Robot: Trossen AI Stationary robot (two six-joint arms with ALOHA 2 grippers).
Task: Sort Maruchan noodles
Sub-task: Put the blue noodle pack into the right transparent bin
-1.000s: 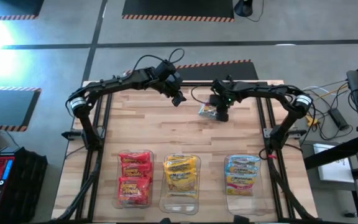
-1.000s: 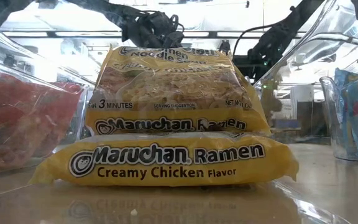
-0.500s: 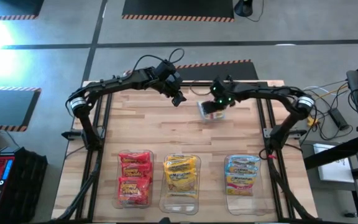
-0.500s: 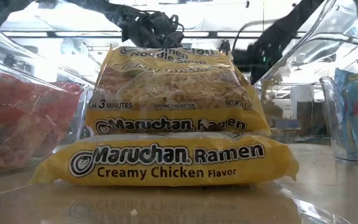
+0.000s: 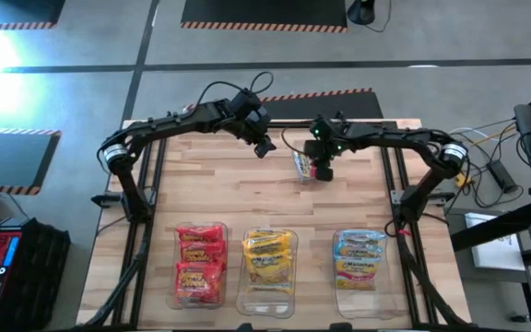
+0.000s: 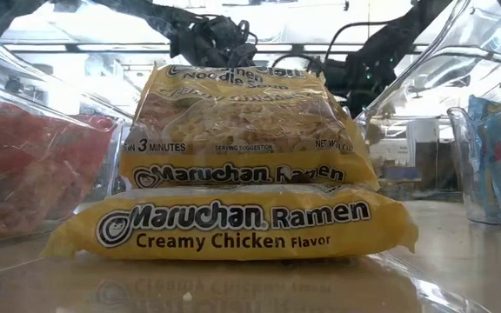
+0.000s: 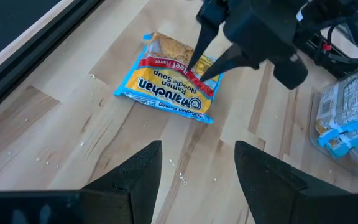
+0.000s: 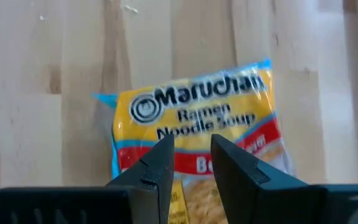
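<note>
We see the right gripper (image 7: 199,64) over a light blue packet (image 7: 169,80) at the far middle of the table (image 5: 219,189), its dark tapered fingers (image 8: 156,163) set narrowly above the glossy, crinkled plastic, across the red band. In the left wrist view the flat rectangular packet lies on the pale butcher-block planks. Its lower end is cut off behind the fingers in the right wrist view. The left gripper (image 7: 194,163) hovers just beside it, blunt matte fingers spread apart and empty. Along the near edge stand three clear plastic bins: the red packets (image 5: 199,263) in the left bin (image 5: 174,297), the yellow packets (image 5: 267,257) in the middle bin (image 5: 267,304), the other blue packets (image 5: 359,259) in the right bin (image 5: 357,303). From table height, two stacked yellow packets fill the view and hide the grippers.
</note>
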